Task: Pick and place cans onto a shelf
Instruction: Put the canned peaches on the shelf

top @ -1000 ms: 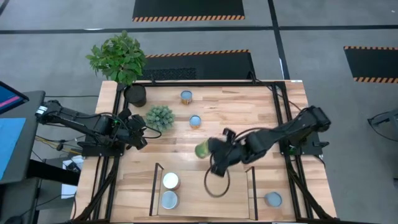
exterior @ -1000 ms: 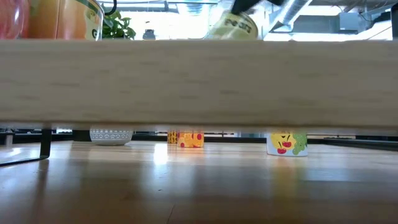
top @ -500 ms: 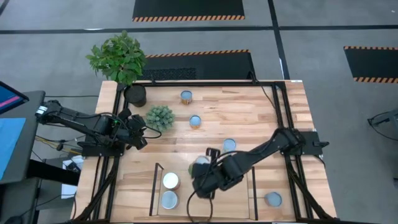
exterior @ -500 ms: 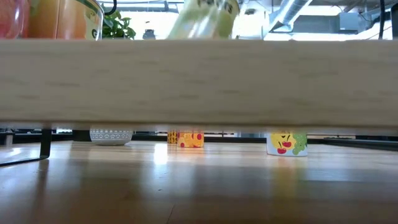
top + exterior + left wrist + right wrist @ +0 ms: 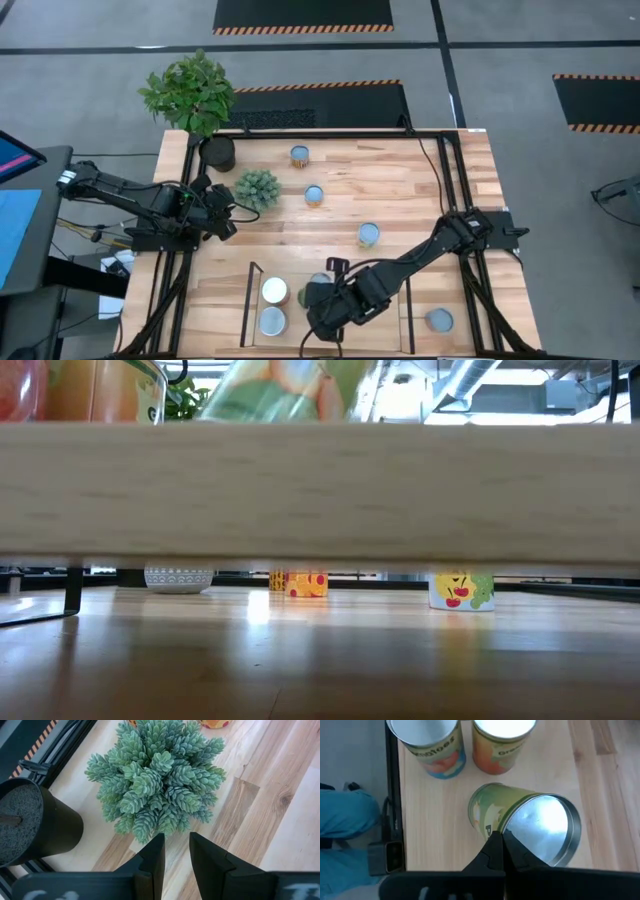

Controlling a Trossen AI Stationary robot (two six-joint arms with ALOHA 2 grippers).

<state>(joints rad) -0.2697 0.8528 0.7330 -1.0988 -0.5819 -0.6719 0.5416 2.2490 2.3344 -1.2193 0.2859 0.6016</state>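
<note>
Grey smooth floor all round the light wooden plank tabletop, crossed by thin dark lines. Black rectangular floor mats w/ orange-black striped edges: one at top centre, one just behind the table, one at far right. Leafy green potted plant in a black round pot at table's back-left corner; small spiky blue-green succulent near it. Blue flat surface on a dark stand at left edge. Low view: bright windows and ceiling ducts/pipes beyond, strong daylight.
</note>
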